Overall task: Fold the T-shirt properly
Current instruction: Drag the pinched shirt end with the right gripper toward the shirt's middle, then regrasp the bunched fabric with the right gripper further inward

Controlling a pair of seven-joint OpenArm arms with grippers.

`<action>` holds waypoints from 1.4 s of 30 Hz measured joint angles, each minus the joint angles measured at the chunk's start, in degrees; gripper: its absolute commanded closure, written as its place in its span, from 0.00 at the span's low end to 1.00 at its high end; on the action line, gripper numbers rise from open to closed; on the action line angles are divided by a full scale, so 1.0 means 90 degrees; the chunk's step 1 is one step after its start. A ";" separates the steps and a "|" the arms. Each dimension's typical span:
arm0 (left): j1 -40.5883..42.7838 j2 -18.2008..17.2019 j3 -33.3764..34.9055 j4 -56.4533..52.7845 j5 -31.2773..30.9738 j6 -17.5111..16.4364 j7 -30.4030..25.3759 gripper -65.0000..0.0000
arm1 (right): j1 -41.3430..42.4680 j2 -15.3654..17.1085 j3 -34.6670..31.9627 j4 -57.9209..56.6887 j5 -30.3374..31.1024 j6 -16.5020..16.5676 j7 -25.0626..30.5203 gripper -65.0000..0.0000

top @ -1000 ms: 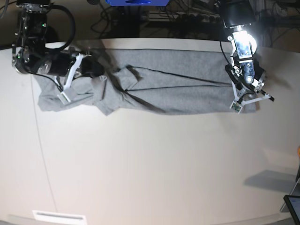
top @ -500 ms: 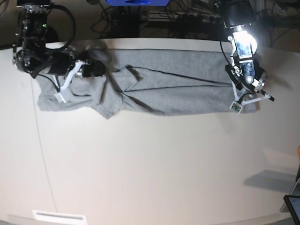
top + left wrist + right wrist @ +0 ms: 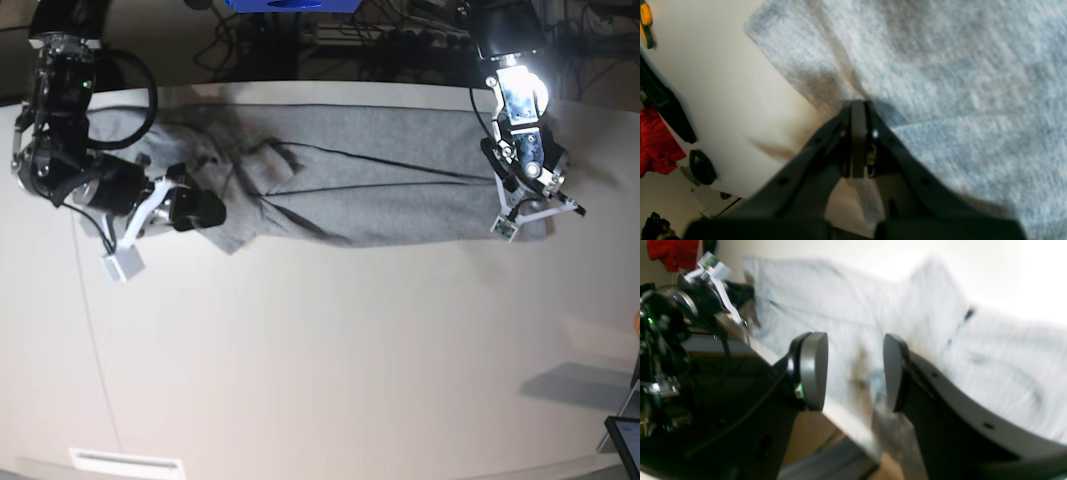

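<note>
The heather-grey T-shirt (image 3: 400, 190) lies stretched along the far side of the table, plain side up, with its left end bunched in folds (image 3: 235, 170). My left gripper (image 3: 512, 218) is at the shirt's right front corner. In the left wrist view it (image 3: 858, 105) is shut, pinching the edge of the fabric (image 3: 940, 83). My right gripper (image 3: 207, 212) hovers at the shirt's left front part. In the right wrist view it (image 3: 853, 373) is open and empty, and the shirt (image 3: 846, 313) is blurred beyond it.
Cables and a blue object (image 3: 290, 5) lie behind the table's back edge. A tablet corner (image 3: 625, 440) is at the front right and a white label (image 3: 125, 462) at the front left. The pale table (image 3: 350, 350) spreads in front of the shirt.
My right arm has swung from the back edge toward the front, over the shirt's left end. The left arm has not moved.
</note>
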 measured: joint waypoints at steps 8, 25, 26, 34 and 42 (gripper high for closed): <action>0.0058 0.0005 -0.0012 0.0180 -0.0015 -0.0027 0.0022 1.00 | 0.0624 -0.0168 -0.0012 -0.1260 -0.0131 -0.0007 0.0017 0.59; 0.0104 0.0017 -0.0010 0.0335 -0.0102 -0.0078 0.0068 1.00 | 0.0223 -0.0532 -0.1384 0.0228 -0.4541 -0.0024 0.0206 0.59; 0.0107 0.0019 -0.0010 0.0335 -0.0100 -0.0078 0.0068 1.00 | 0.0197 -0.0619 -0.1528 0.0233 -0.4923 -0.0024 0.0238 0.59; 0.0104 0.0019 -0.0007 0.0333 -0.0100 -0.0078 0.0070 1.00 | 0.0095 -0.1175 -0.2198 0.0257 -0.6897 -0.0019 0.0515 0.45; 0.0078 0.0015 -0.0007 0.0194 -0.0095 -0.0073 0.0063 1.00 | 0.0095 -0.1222 -0.2210 0.0245 -0.6832 -0.0019 0.0520 0.44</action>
